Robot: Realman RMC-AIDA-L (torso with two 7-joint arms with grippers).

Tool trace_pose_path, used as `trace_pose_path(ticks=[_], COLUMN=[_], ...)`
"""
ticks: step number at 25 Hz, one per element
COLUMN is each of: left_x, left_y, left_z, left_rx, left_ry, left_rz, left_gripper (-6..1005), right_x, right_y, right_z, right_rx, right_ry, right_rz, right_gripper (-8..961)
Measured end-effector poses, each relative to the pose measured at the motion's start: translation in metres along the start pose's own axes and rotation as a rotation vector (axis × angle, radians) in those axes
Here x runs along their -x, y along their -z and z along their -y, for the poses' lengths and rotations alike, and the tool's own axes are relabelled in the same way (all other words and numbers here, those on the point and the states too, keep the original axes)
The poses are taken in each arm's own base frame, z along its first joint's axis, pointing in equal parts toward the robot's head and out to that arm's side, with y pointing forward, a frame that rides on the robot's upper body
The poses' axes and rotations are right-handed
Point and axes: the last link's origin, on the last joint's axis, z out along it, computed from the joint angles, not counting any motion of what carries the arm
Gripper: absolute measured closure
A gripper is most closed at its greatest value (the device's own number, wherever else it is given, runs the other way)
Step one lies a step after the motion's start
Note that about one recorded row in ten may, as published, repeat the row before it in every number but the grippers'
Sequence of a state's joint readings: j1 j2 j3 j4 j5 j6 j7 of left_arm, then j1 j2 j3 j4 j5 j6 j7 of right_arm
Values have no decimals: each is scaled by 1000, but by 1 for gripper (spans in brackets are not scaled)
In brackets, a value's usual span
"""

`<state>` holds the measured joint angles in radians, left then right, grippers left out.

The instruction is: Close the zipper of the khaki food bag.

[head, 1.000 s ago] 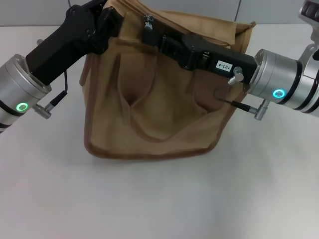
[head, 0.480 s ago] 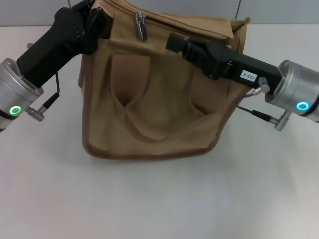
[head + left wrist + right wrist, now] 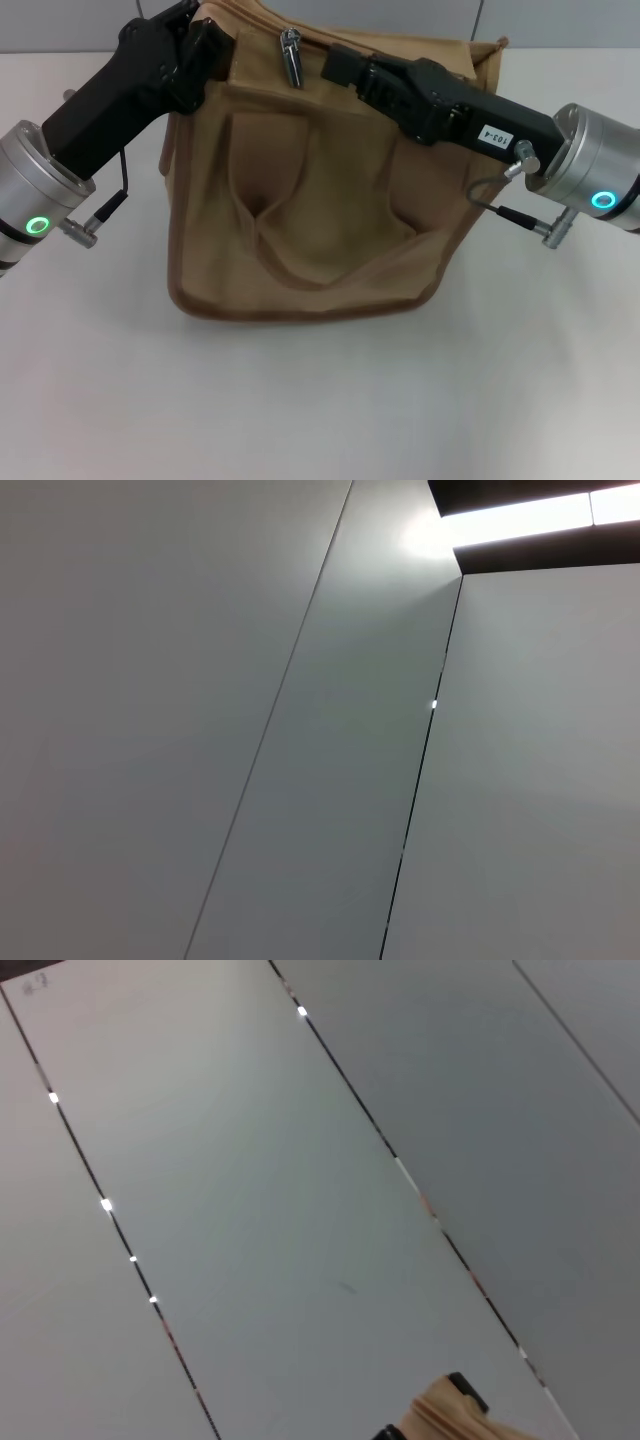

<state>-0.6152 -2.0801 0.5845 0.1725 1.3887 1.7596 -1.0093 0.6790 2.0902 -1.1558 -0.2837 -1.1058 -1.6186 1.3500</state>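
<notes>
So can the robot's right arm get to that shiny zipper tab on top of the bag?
Probably yes: the right gripper sits just beside the zipper pull tab, nothing between them.

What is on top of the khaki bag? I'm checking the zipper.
On the khaki bag, the silver zipper pull hangs near the right gripper; the right gripper covers the zipper line beyond.
</notes>
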Motion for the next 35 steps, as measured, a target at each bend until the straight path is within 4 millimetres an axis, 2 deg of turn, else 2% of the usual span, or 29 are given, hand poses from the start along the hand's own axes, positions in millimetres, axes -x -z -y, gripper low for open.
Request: trace_pose_path(ticks=[2,9,15,23,29,35], left_x=[0,-1,-1,0,0,0], left_y=[0,-2,-6,-9,-9,-9], left_z=[0,0,0,-1,0,-1], left_rx=[1,6,17,23,17,20], left_ry=[0,0,0,10,10,10], left_rz=[-2,-4,-4,-6,-6,-3], left_gripper=[978,977,978,977,978,977], right_x=[0,-1,-2,-2,2,1], right_y=[-2,-7,-17,-28,-17,-17], right_z=[-1,1,5,0,4,4], right_rx=[9,3,1,50,-1,-3], right_ry=[2,-1,8,16,-8,-9], right_rz=[-4,-14,-56,-88,-7,-8], right_gripper=[955,800,563,562,580,615])
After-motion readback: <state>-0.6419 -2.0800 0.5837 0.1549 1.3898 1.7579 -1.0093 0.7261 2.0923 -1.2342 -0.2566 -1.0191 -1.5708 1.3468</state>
